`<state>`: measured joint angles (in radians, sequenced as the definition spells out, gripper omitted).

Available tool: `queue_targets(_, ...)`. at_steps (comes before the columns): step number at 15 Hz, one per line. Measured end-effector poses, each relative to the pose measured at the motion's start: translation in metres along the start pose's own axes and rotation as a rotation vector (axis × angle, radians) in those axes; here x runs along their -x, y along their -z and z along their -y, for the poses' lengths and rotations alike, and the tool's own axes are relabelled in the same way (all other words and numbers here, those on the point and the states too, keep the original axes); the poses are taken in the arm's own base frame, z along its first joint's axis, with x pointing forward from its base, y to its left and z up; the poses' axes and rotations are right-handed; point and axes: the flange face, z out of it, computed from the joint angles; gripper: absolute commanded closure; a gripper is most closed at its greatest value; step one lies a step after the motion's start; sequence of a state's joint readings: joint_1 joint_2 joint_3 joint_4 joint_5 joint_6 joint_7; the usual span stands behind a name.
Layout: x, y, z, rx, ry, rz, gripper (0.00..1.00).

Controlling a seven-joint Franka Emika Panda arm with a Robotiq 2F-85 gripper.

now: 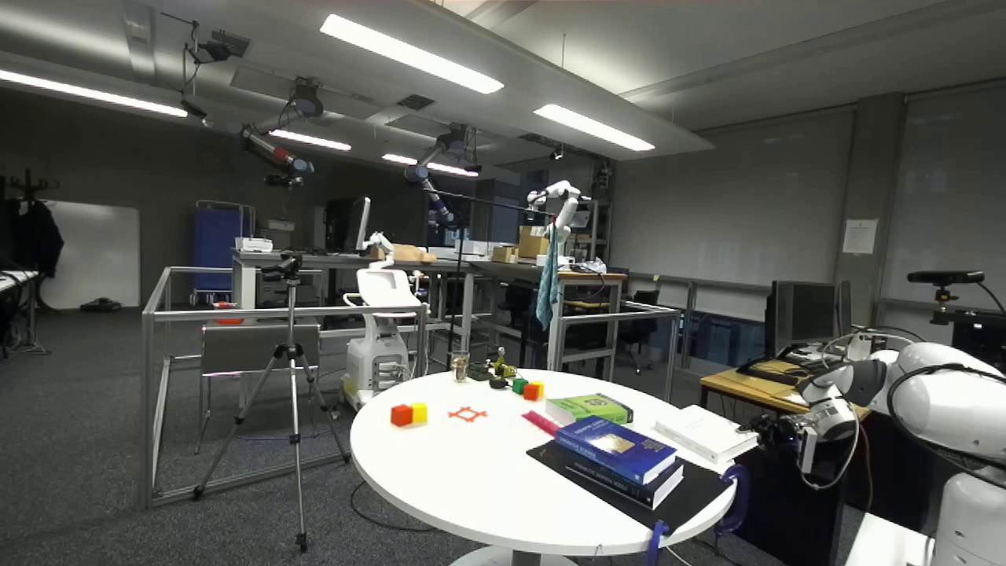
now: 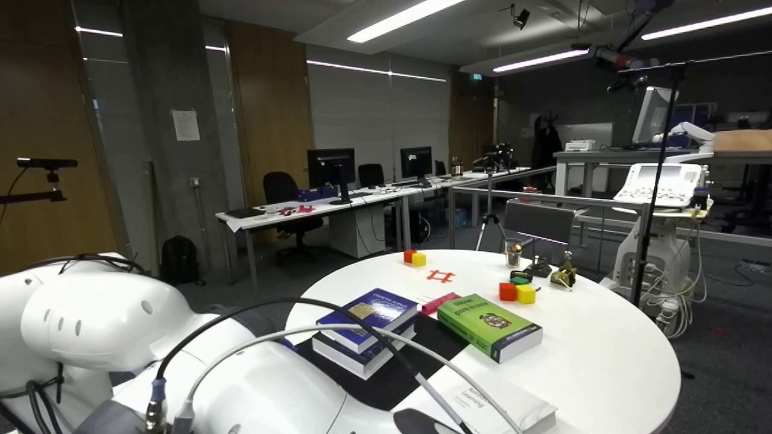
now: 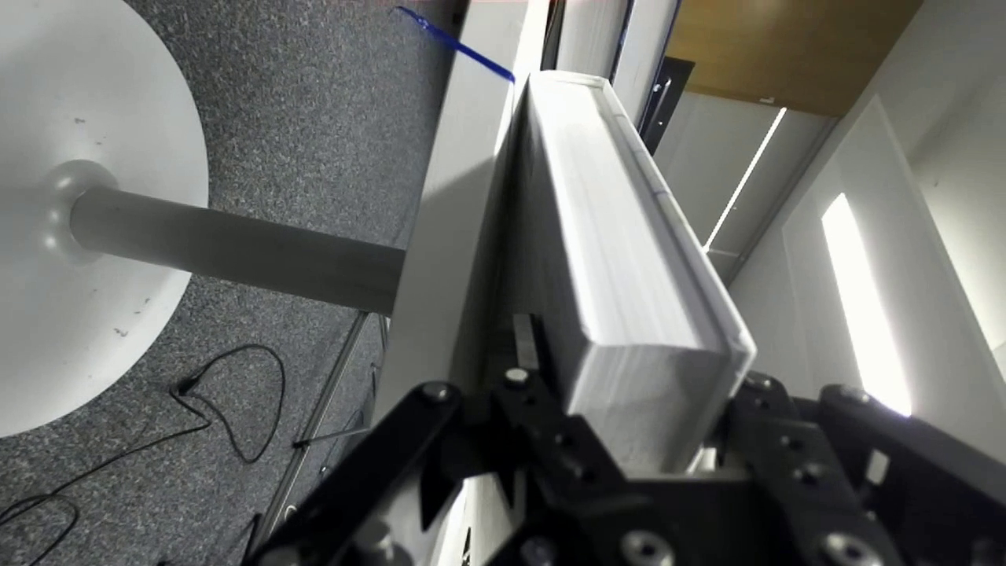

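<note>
Tool (image 3: 638, 369) around white book (image 3: 629, 224).

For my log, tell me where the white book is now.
In an exterior view, the white book lies on the right side of the table, beside the stacked books; in the wrist view, the claw flanks its end.

A red block (image 1: 402, 415) and a yellow block (image 1: 420, 412) sit side by side on the round white surface (image 1: 440, 472); beyond, a tripod (image 1: 292, 351) stands near a gray chair (image 1: 247, 350) and a white ultrasound machine (image 1: 380, 346) on dark carpet (image 1: 71, 440).
</note>
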<state>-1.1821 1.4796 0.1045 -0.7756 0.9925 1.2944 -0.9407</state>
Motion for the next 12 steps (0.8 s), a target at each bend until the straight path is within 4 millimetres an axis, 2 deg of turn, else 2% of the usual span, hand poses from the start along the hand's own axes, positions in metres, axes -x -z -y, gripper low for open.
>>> queue_targets(6, -0.01, -0.018, 0.009, -0.017, 0.022, 0.036, 0.81)
queue_targets(12, -0.016, -0.022, 0.028, -0.057, 0.043, 0.072, 0.81)
